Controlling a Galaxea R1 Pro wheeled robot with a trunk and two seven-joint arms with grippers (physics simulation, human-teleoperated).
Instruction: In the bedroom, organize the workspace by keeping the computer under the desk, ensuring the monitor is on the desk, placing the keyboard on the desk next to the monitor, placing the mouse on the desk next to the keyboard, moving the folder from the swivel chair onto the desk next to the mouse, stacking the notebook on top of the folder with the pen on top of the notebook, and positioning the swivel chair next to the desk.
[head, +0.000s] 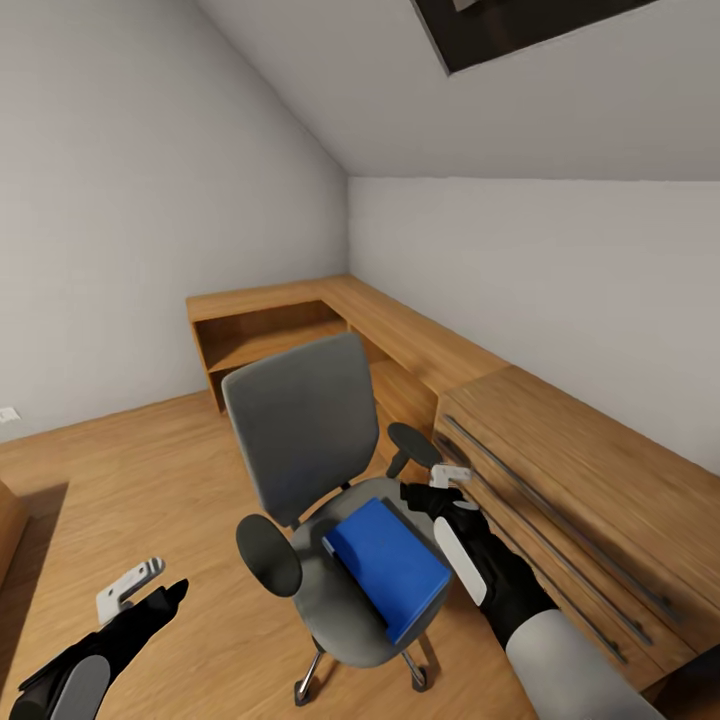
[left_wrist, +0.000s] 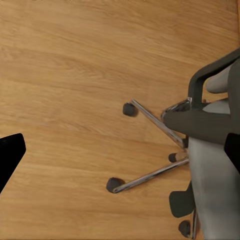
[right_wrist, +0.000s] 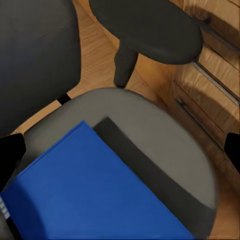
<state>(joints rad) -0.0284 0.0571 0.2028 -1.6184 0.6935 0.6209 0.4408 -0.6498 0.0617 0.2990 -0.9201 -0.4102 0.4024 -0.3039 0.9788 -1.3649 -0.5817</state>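
Right hand (head: 447, 487) hung wide open just over the blue folder (head: 386, 565) on the swivel chair (head: 300, 430); left hand (head: 140, 590) was open too.

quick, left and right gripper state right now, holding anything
Left gripper: open, holding nothing, out over the wooden floor.
Right gripper: open, holding nothing, just above the folder on the swivel chair.

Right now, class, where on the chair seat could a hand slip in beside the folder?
A bare grey strip of the swivel chair seat lies between the folder and the armrest beside the wooden chest. The right pincer hovers there, so it is crowded.
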